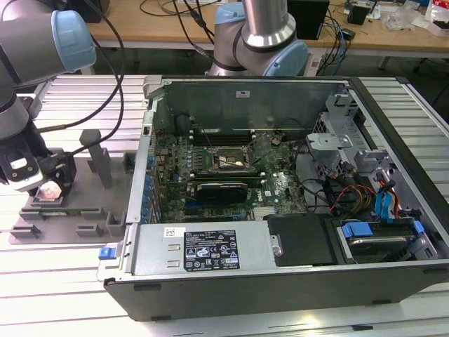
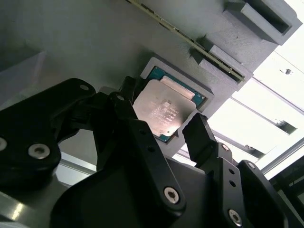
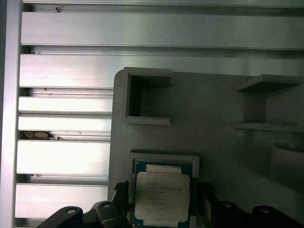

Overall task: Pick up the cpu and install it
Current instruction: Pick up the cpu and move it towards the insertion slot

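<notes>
The cpu (image 2: 164, 111) is shown in the second wrist view as a small, thin square chip with a shiny silver-grey metal top plate, around which a narrow teal-green border of board is exposed. Faint print is carried on the plate. In the first wrist view the cpu (image 3: 163, 194) is seen lying flat, plate uppermost, seated in a shallow square pocket with a raised rim on the grey tray (image 3: 218, 109), its edges lined up with the pocket walls.
</notes>
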Robot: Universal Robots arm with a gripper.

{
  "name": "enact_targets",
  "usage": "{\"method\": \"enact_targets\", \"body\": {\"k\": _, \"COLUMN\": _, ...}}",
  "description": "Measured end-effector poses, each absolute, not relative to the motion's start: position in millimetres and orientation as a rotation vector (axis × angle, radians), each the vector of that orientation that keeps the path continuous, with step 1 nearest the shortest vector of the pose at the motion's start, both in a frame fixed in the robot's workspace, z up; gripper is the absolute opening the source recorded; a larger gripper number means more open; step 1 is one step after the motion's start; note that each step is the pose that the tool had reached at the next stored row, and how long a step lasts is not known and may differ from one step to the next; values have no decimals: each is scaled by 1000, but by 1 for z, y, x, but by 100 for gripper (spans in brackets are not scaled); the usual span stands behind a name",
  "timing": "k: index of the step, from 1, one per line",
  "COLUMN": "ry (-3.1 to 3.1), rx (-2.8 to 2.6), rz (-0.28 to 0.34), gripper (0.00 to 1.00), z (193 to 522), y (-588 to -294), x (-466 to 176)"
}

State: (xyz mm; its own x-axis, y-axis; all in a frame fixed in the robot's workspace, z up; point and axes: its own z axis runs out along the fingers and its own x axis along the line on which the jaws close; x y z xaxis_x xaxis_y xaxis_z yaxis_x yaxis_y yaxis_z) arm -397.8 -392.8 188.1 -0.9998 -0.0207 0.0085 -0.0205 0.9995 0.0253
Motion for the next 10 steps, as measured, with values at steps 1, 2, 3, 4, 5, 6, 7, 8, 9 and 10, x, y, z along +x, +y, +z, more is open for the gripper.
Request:
{"method": "enact_targets", "body": {"k": 1, "ry": -3133, "rx": 32, "rz": -40, "gripper": 68, "z": 188, "y": -393, "x": -398}}
{"method": "enact_targets", "body": {"k": 2, "ry": -3133, "rx": 32, "rz": -40, "gripper": 68, "z": 188, "y": -392, "x": -398}}
{"method": "enact_targets", "body": {"k": 3, "ry": -3133, "rx": 32, "rz": -39, "gripper": 68, "z": 188, "y": -392, "x": -398}}
{"method": "enact_targets", "body": {"k": 4, "ry": -3133, "rx": 28, "rz": -39, "gripper": 68, "z": 188, "y": -392, "x": -398}}
{"method": "enact_targets", "body": {"k": 5, "ry": -3133, "rx": 16, "rz": -40, "gripper": 68, "z": 188, "y": -391, "x": -398}}
{"method": "enact_targets", "body": {"k": 6, "ry": -3133, "rx": 16, "rz": -40, "gripper": 68, "z": 188, "y": -391, "x": -398}}
{"method": "enact_targets", "body": {"k": 7, "ry": -3133, "rx": 15, "rz": -40, "gripper": 68, "z": 188, "y": -391, "x": -398}}
{"method": "enact_targets", "body": {"k": 8, "ry": -3133, "rx": 15, "rz": -40, "gripper": 68, "z": 188, "y": -391, "x": -398}}
{"method": "enact_targets", "body": {"k": 9, "ry": -3133, "rx": 15, "rz": -40, "gripper": 68, "z": 188, "y": -391, "x": -398}}
{"method": "enact_targets", "body": {"k": 10, "ry": -3134, "rx": 15, "rz": -40, "gripper": 68, "z": 188, "y": -391, "x": -398}}
